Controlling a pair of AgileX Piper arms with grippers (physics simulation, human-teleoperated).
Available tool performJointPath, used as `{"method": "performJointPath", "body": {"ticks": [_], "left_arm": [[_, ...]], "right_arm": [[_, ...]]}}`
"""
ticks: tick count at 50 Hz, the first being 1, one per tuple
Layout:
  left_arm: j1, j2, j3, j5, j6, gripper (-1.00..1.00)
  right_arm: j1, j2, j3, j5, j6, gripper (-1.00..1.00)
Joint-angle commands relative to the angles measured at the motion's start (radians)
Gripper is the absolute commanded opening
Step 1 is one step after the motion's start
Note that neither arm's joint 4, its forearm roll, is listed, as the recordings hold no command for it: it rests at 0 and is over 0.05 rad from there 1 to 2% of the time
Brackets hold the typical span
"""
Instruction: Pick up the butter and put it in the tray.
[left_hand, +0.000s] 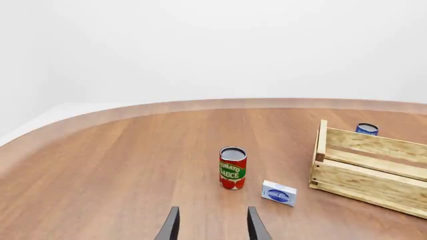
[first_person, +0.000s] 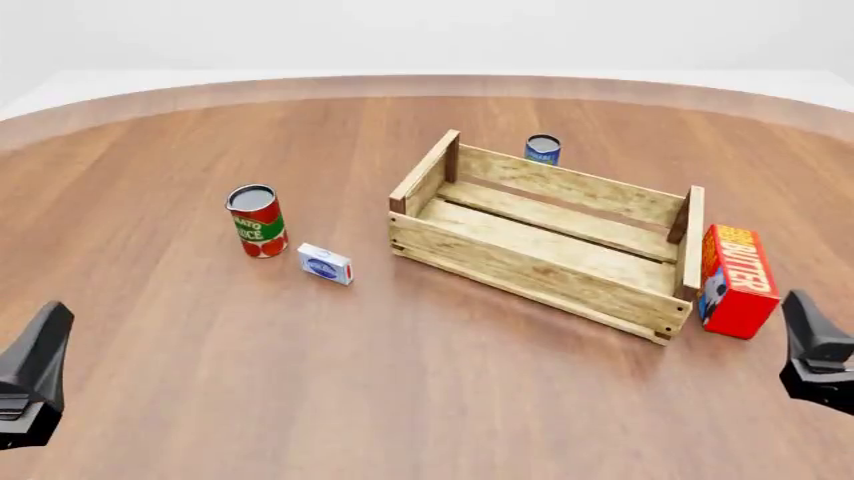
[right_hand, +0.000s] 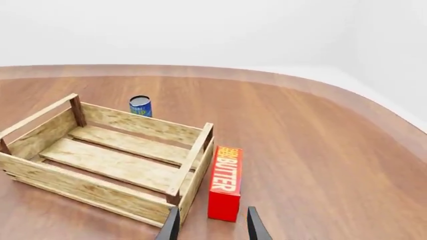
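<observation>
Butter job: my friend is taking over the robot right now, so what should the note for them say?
Left gripper: open, holding nothing, low on the left side near the tomato sauce can and small white-blue box.
Right gripper: open, holding nothing, just short of the butter.
The butter stands on its long edge on the table, right beside the tray's right end wall, outside it.
The tray has nothing in it.
Done: nothing yet.
Left: grab the butter, probably with the right arm, lift it over the wall and set it in the tray.
</observation>
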Motion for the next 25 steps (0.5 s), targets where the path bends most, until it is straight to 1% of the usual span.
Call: {"method": "performJointPath", "body": {"ticks": [1, 3, 9, 18, 23, 25], "left_arm": [[0.0, 0.0, 0.0, 0.0, 0.0, 1.0], [0.0, 0.0, 0.0, 0.0, 0.0, 1.0], [0.0, 0.0, 0.0, 0.0, 0.0, 1.0], [0.0, 0.0, 0.0, 0.0, 0.0, 1.0], [0.0, 0.0, 0.0, 0.0, 0.0, 1.0], [0.0, 0.0, 0.0, 0.0, 0.0, 1.0]], "right_arm": [[-0.021, 0.119, 0.001, -0.091, 0.002, 1.0], [-0.021, 0.136, 0.001, -0.103, 0.005, 1.0], [-0.028, 0.226, 0.001, -0.183, 0.012, 1.0], [-0.033, 0.286, 0.0, -0.238, 0.014, 1.0], [-0.043, 0.334, 0.0, -0.286, 0.016, 1.0], [-0.043, 0.349, 0.0, -0.301, 0.007, 1.0]]}}
